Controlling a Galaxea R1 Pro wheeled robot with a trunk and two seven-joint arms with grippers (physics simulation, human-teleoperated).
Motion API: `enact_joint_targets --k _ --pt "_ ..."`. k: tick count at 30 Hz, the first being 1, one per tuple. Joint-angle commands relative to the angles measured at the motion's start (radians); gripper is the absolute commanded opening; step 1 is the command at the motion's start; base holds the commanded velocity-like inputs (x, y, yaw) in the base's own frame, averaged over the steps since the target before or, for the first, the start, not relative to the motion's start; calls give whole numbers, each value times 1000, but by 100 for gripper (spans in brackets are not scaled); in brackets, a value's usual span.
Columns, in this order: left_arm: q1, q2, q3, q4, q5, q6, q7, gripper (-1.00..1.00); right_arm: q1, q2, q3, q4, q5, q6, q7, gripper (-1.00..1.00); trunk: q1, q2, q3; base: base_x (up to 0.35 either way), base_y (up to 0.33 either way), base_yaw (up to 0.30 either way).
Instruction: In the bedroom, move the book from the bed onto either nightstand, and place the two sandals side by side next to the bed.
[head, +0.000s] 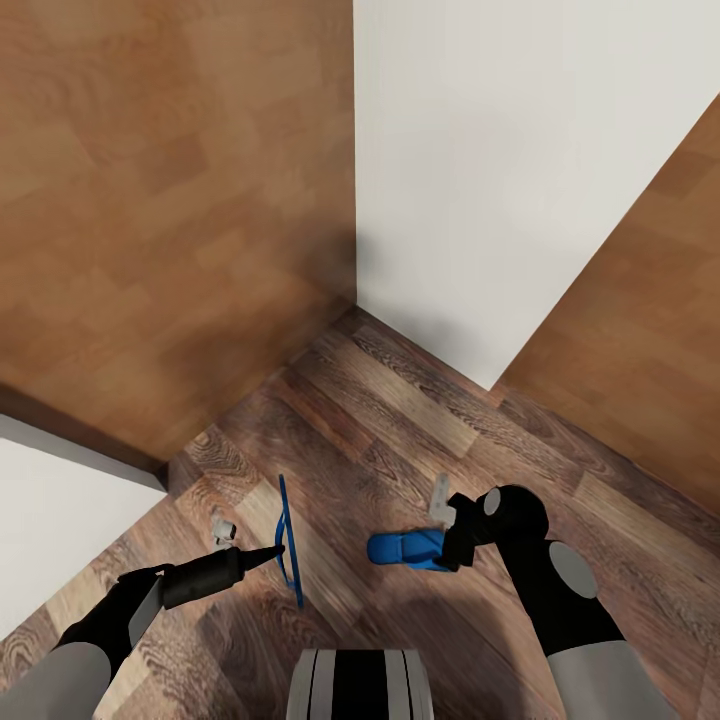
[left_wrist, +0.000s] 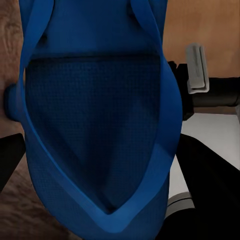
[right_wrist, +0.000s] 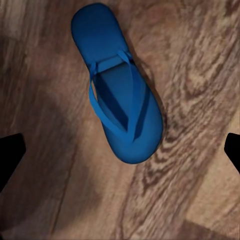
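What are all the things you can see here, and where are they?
Sandals: two, bright blue. One hangs on edge from the left end effector, above the floor; the other lies flat on the floor under the right end effector.
Floor: one, brown wood planks, across the lower part of the head view.
Walls: white panel ahead, white surface at left.
Wooden panels: light brown, at left and far right.
Left end effector: black, shut on the hanging sandal.
Right end effector: black, open, over the lying sandal, not touching it.
Robot trunk: black and white, bottom middle.
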Motion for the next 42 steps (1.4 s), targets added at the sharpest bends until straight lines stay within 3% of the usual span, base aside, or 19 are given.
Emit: enact_joint_targets --k 1,6,13,24,42 --pt "0 0 1 0 2 10 -4 -100 -1 0 1 0 3 10 6 100 0 -1 -5 0 0 0" --pt "0 0 1 0 2 11 -4 -100 0 -2 1 2 3 10 7 100 2 -2 -24 0 0 0" --pt "0 0 1 0 2 11 -4 -100 -1 -3 1 4 2 10 6 100 2 -2 -24 0 0 0" --pt "0 0 1 0 2 10 -4 -100 0 -3 1 6 2 10 4 100 7 -4 -66 0 0 0" --pt "0 0 1 0 2 10 -2 -100 0 -3 1 7 2 10 4 100 7 -4 -66 0 0 0"
